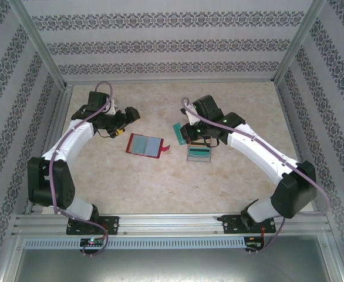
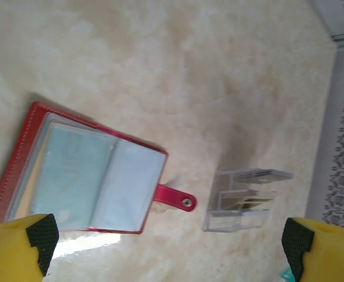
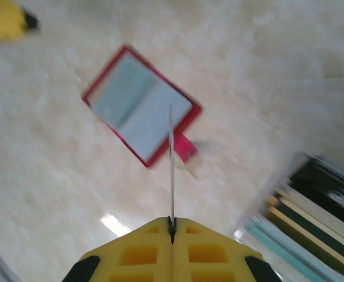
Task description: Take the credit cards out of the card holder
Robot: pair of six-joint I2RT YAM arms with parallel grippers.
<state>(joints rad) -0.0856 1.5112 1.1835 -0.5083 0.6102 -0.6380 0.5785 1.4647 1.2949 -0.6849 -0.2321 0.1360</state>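
**One card out, wallet lying loose**

The red wallet (image 1: 144,145) lies open and flat on the table (image 1: 160,188), its pockets facing up and its little tab (image 2: 176,198) pointing toward the clear stand (image 1: 198,154) on its right. The right end effector (image 3: 172,222) hangs above and to the right of the wallet, its fingers pressed together on the edge of a teal card (image 1: 178,128). The left end effector (image 1: 127,116) hovers just past the wallet's far left corner, fingers spread wide and empty.

The worry I see is the thin pinch. The card is held by one edge, so it could twist or slip on the way to the stand, or catch on the cards already slotted there. Nothing pins the wallet either. If another card is pulled from a tight pocket, I expect the whole wallet would slide or fold shut.

The pocket farther from the tab has a blue-green tint, perhaps a card behind the cloudy plastic, though I cannot tell. The right wrist view is blurred and the held card is just a thin line there. The cards in the stand overlap too much to count.
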